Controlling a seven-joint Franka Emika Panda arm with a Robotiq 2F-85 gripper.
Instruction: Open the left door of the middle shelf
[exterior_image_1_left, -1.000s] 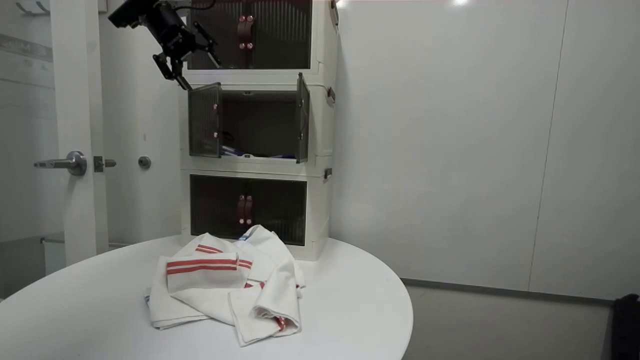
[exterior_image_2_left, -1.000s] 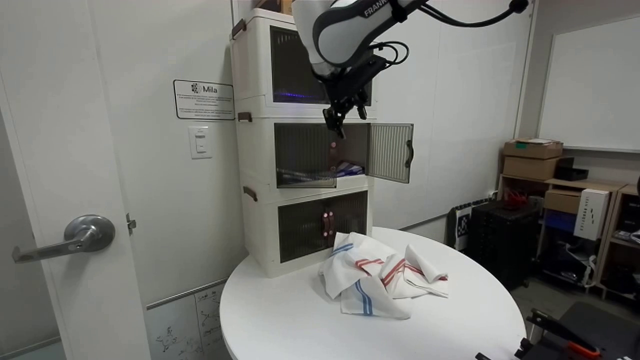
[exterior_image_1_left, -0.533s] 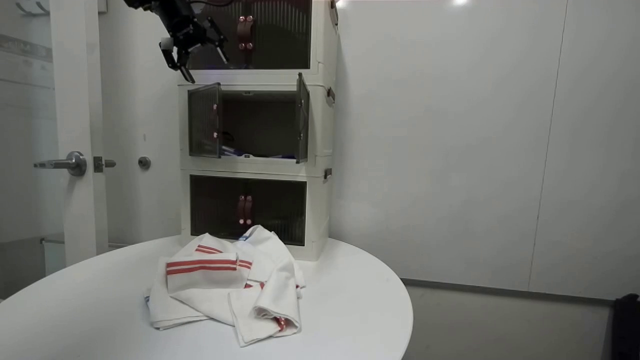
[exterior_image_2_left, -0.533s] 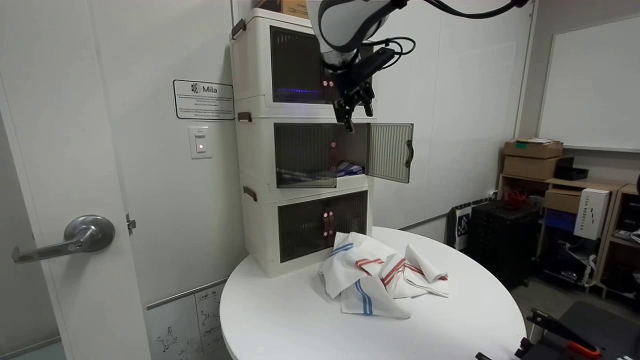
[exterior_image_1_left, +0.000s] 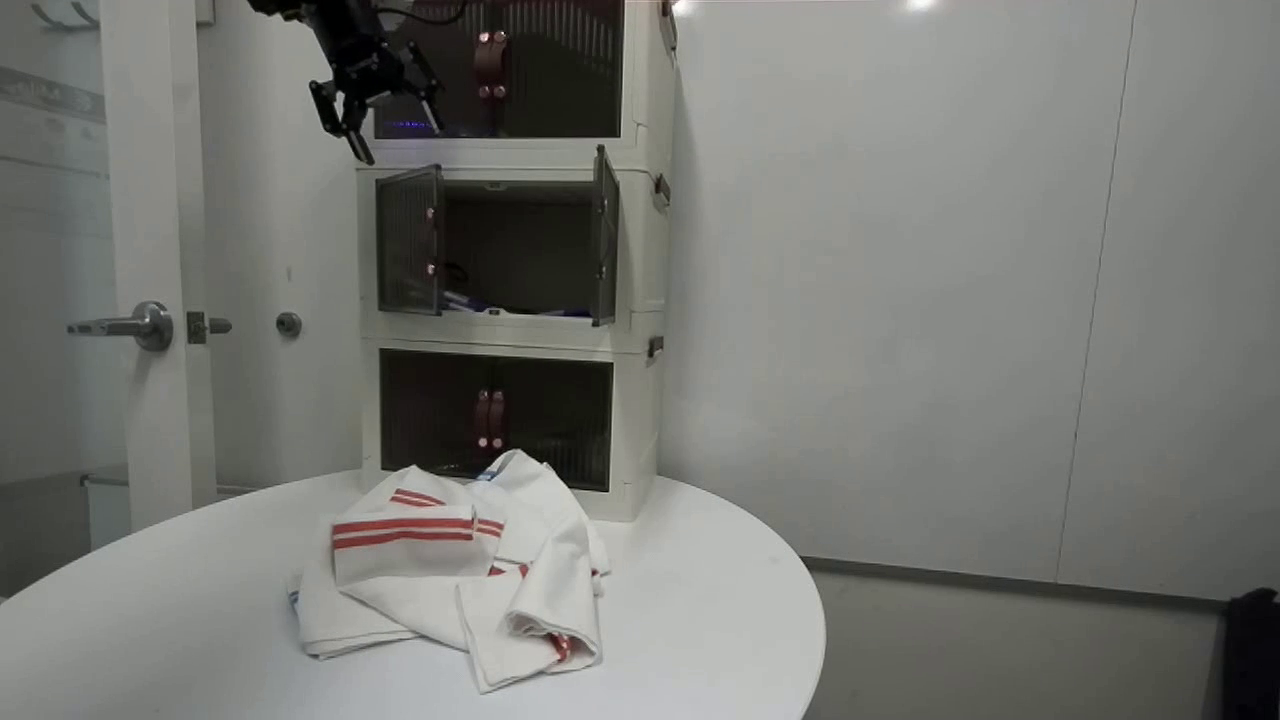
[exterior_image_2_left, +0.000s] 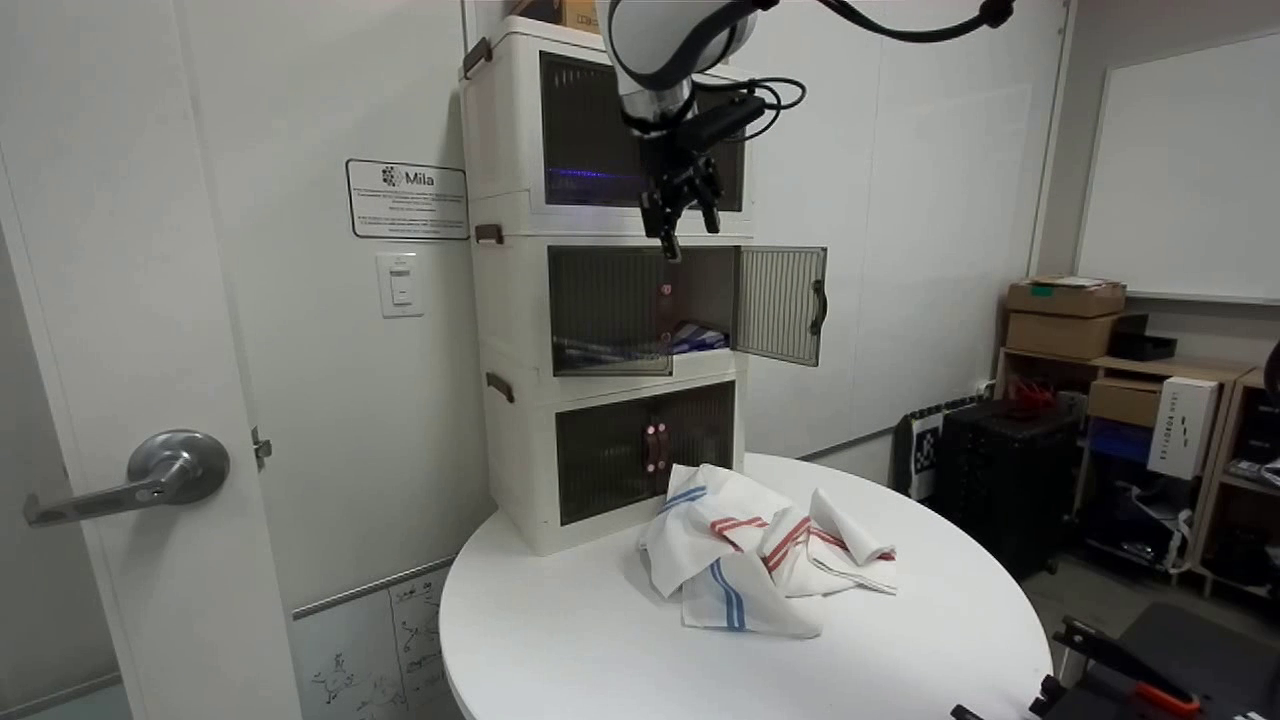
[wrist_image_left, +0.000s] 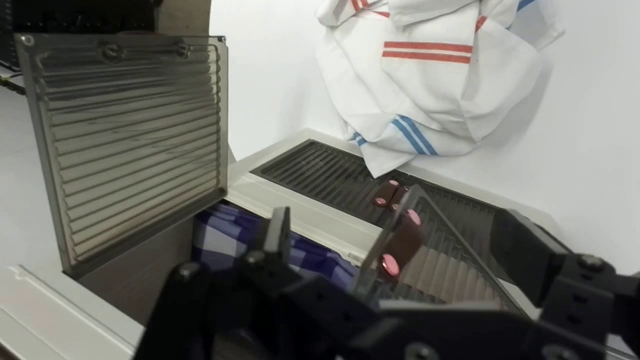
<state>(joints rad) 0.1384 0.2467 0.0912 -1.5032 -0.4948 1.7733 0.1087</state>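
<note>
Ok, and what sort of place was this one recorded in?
Probably a research lab or office: an exterior view shows a white rectangular wall sign reading "Mila", a flat white writing board with dark handwritten scribbles, and a white panel bearing a black-and-white square pattern.

Exterior views set back, both facing cabinet (exterior_image_2_left: 510, 300), wrist view near middle shelf (wrist_image_left: 150, 272) (looking down)

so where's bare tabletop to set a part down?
In an exterior view, the round white table is bare between the striped towel heap and right rim, also toward the left rim. Crowded: mid-table, where the heap sits before the bottom cabinet doors.
</note>
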